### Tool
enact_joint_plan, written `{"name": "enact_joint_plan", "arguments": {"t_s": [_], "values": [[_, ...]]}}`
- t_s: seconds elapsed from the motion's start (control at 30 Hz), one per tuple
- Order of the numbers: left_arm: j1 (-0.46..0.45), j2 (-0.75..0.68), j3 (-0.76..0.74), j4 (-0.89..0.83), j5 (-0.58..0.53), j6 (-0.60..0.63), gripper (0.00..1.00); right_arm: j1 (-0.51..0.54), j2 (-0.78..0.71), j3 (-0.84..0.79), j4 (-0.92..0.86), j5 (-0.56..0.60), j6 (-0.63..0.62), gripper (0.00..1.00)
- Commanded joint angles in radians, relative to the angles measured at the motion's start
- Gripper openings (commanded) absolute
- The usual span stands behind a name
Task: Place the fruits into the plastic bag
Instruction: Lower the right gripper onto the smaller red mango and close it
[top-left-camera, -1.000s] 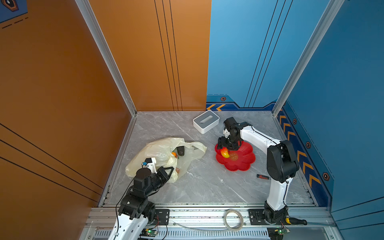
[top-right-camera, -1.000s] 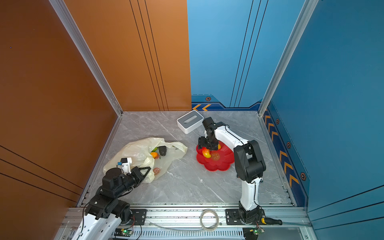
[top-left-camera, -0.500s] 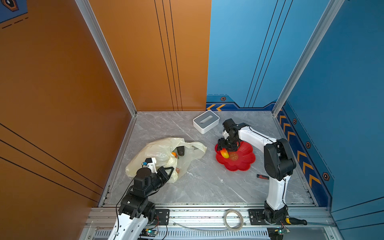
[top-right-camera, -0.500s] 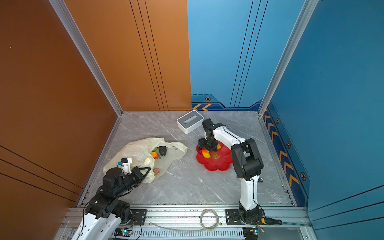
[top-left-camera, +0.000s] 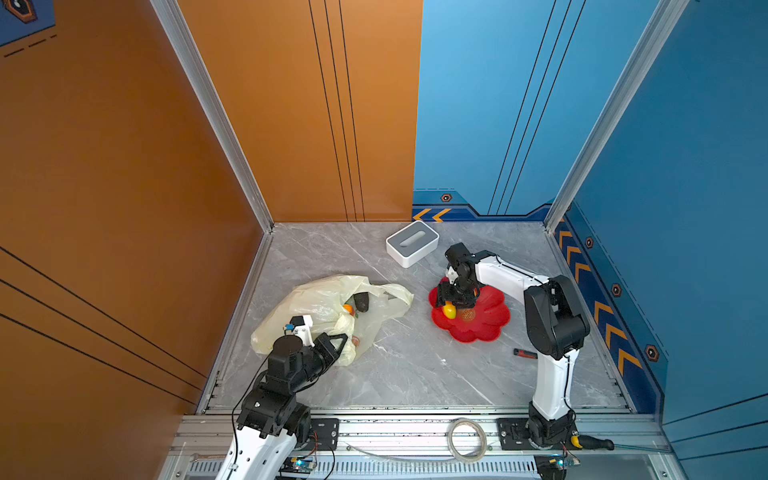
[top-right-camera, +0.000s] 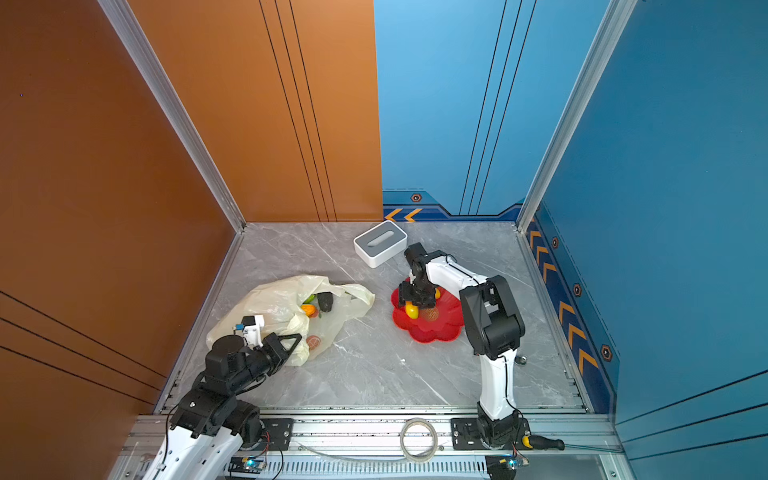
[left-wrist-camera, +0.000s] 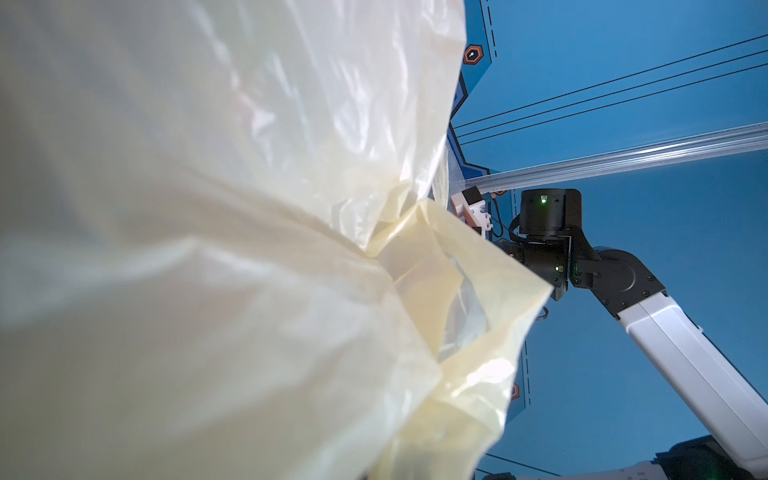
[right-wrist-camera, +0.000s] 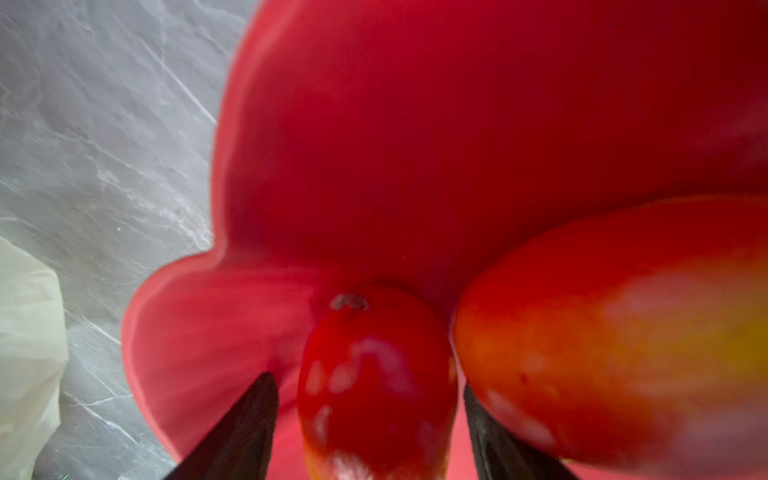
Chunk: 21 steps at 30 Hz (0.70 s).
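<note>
Right fingers (right-wrist-camera: 241, 424) stand apart astride a small glossy mango (right-wrist-camera: 374, 386) in the red dish (right-wrist-camera: 374, 145) (probably hard, light, slippery: squeeze its middle); left fingers (top-right-camera: 279, 345) are closed, pinching the limp bag (top-left-camera: 316, 299) on the desk (top-left-camera: 415, 365).

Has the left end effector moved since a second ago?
No. The left end effector stays shut on the plastic bag at its near edge, equally far from the table's front rail.
</note>
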Motion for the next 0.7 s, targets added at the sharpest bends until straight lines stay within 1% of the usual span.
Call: {"name": "enact_joint_plan", "arguments": {"t_s": [0.0, 0.1, 0.13, 0.37, 0.43, 0.67], "values": [[0.012, -0.010, -0.009, 0.011, 0.005, -0.001, 0.00, -0.009, 0.019, -0.015, 0.016, 0.005, -0.015, 0.68], [0.012, -0.010, -0.009, 0.011, 0.003, -0.002, 0.00, -0.013, 0.019, -0.021, 0.021, 0.005, -0.013, 0.65], [0.012, -0.010, -0.009, 0.011, 0.003, -0.002, 0.00, -0.013, 0.019, -0.026, 0.024, 0.004, -0.012, 0.63], [0.012, -0.010, -0.011, 0.011, 0.004, -0.002, 0.00, -0.018, 0.016, -0.036, 0.029, -0.004, -0.009, 0.56], [0.012, -0.011, -0.010, 0.011, 0.004, -0.001, 0.00, -0.020, 0.015, -0.037, 0.031, -0.004, -0.009, 0.53], [0.012, -0.013, -0.014, 0.011, 0.002, -0.004, 0.00, -0.021, 0.007, -0.038, 0.032, -0.009, -0.007, 0.48]]}}
